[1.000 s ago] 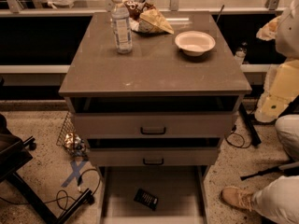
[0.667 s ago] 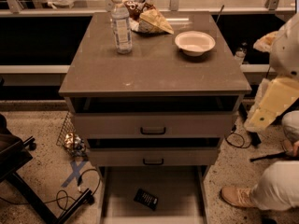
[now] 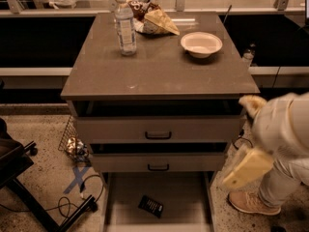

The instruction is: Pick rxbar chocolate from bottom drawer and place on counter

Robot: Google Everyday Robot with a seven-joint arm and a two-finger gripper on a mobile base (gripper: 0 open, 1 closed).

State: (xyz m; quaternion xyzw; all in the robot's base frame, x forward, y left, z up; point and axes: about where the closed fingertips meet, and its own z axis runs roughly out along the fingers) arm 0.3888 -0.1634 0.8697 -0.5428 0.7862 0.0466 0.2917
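Note:
The rxbar chocolate [image 3: 151, 206] is a small black bar lying flat and slightly askew on the floor of the open bottom drawer [image 3: 178, 197], left of centre. The counter [image 3: 159, 66] is the grey-brown top of the cabinet. My white arm [image 3: 282, 124] comes in from the right edge. Its gripper [image 3: 244, 170] is the pale tan end that hangs beside the cabinet's right side, level with the lower drawer front. It is above and to the right of the bar, well apart from it, and holds nothing that I can see.
On the counter stand a water bottle [image 3: 125, 25], a tan-and-brown snack bag [image 3: 154, 21] and a white bowl [image 3: 201, 43]. Two upper drawers with black handles [image 3: 158, 135] are slightly open. A shoe and leg [image 3: 253, 202] stand at the right. A chair base and cables [image 3: 53, 202] lie at the left.
My arm has swung down and to the left, from the far right edge to beside the cabinet's right side. The bar and the counter items have not moved.

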